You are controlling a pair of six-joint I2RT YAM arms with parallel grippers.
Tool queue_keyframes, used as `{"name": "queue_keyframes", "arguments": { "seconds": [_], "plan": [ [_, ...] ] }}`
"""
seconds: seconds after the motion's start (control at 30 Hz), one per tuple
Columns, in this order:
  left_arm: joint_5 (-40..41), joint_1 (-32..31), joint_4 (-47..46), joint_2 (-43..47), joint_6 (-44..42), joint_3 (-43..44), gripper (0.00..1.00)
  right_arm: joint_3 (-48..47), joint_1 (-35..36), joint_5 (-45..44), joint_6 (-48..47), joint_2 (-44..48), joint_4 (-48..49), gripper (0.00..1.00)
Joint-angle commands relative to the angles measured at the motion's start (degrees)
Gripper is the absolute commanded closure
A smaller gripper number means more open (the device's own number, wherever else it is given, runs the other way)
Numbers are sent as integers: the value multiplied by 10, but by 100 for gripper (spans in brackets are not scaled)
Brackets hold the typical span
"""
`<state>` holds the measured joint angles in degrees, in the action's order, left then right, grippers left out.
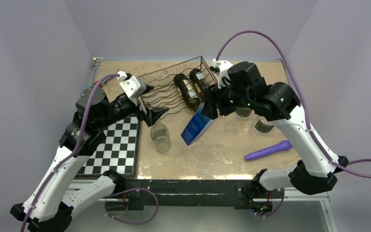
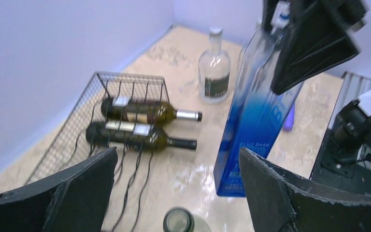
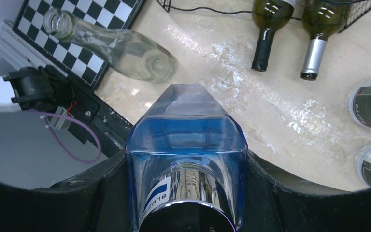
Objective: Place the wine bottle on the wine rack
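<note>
We have the right gripper (image 1: pixel 209 106) clamped on the blue wine bottle (image 1: pixel 196 127), base hanging lower left; wine rack (image 1: pixel 164 82) lies just upper left, left gripper (image 1: pixel 150 114) apart

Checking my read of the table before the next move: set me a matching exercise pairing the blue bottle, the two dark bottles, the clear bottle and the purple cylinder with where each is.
1. blue bottle
2. dark bottles
3. clear bottle
4. purple cylinder

A. lying in the wine rack
B. standing beside the checkerboard
C. gripped by the right tool
D. lying on the table, right side

Pairs: 1-C, 2-A, 3-B, 4-D
</note>
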<state>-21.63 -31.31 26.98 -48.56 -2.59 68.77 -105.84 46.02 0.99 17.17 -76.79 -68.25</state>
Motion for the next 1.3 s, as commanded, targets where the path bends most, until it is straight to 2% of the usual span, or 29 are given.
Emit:
{"name": "queue_keyframes", "arguments": {
  "seconds": [0.0, 0.2, 0.37, 0.57, 0.77, 0.93, 1.0, 1.17, 1.27],
  "plan": [
    [-72, -1, -65, -51, 13, 69, 1, -96, -39, 45, 28, 3, 26, 100],
    [-162, -10, -138, -136, 59, 102, 1, -177, -95, 72, 69, -24, -28, 100],
    [-212, -35, -173, -196, 69, 108, 1, -173, -150, 119, 118, -15, -17, 100],
    [-236, -64, -161, -250, 44, 114, 1, -98, -195, 189, 166, 46, 100, 100],
    [-240, -66, -87, -296, -21, 141, 1, -84, -206, 189, 174, 75, 135, 100],
    [-238, -67, -68, -315, -43, 146, 1, -57, -228, 215, 205, 105, 188, 100],
    [-223, -67, -49, -322, -60, 155, 4, -46, -237, 227, 215, 115, 208, 100],
    [-190, -67, -3, -330, -104, 171, 21, -23, -251, 261, 237, 127, 244, 100],
    [-180, -67, 11, -331, -128, 172, 23, -15, -260, 279, 252, 130, 258, 100]
  ]
}}
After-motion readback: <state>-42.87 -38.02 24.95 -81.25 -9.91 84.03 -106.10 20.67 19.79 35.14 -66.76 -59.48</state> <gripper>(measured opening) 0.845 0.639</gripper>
